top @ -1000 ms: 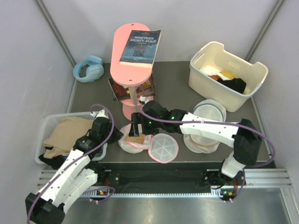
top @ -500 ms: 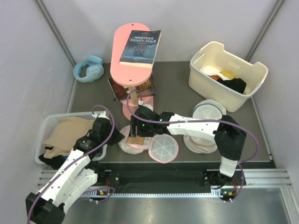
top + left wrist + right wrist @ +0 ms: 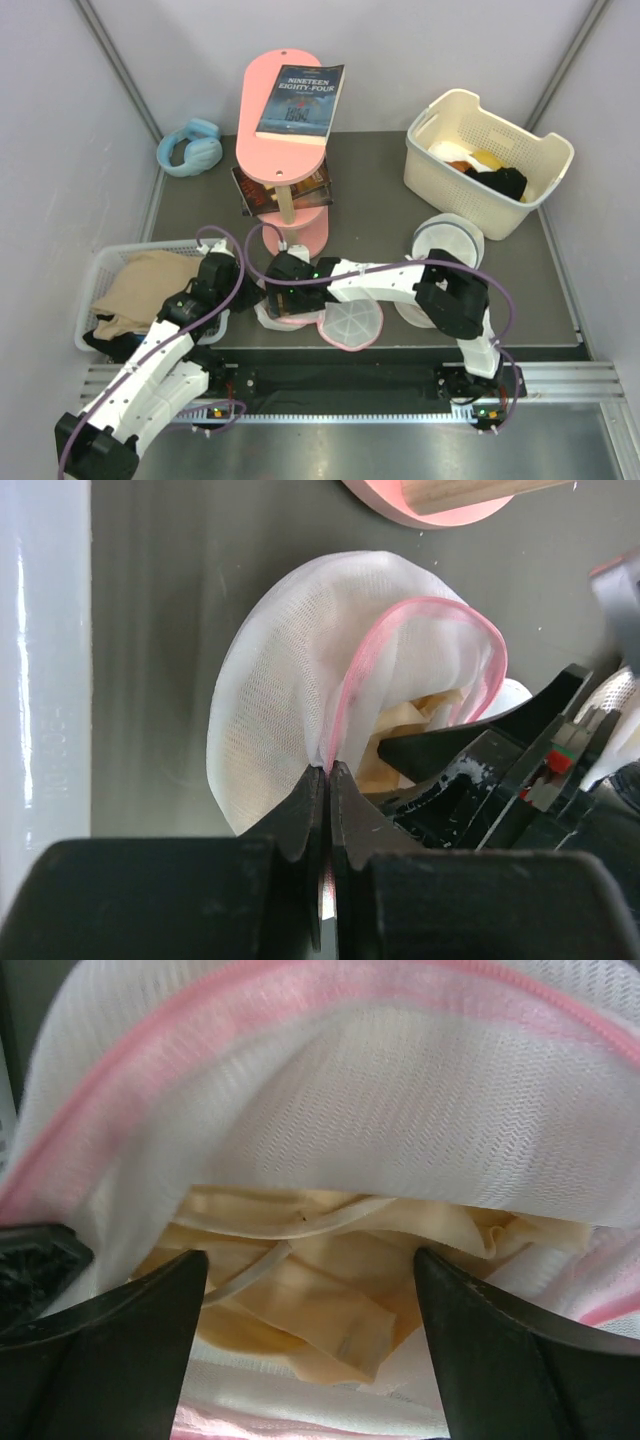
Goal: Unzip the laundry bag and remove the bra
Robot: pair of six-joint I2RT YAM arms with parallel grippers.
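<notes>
One unzipped laundry bag [image 3: 268,715]: left gripper [image 3: 327,773] clamped on its pink trim [image 3: 352,685]; right gripper [image 3: 305,1265], fingers apart, inside over one beige bra [image 3: 300,1310]

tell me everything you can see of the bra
The bra is a soft, beige, skin-toned garment, crumpled, with a thin strap and folds showing. It lies inside the opened laundry bag, under its white mesh and pink trim, partly hidden. The open right tool straddles it, fingers either side, not clamped. The left tool pinches the bag's rim, not the bra.
</notes>
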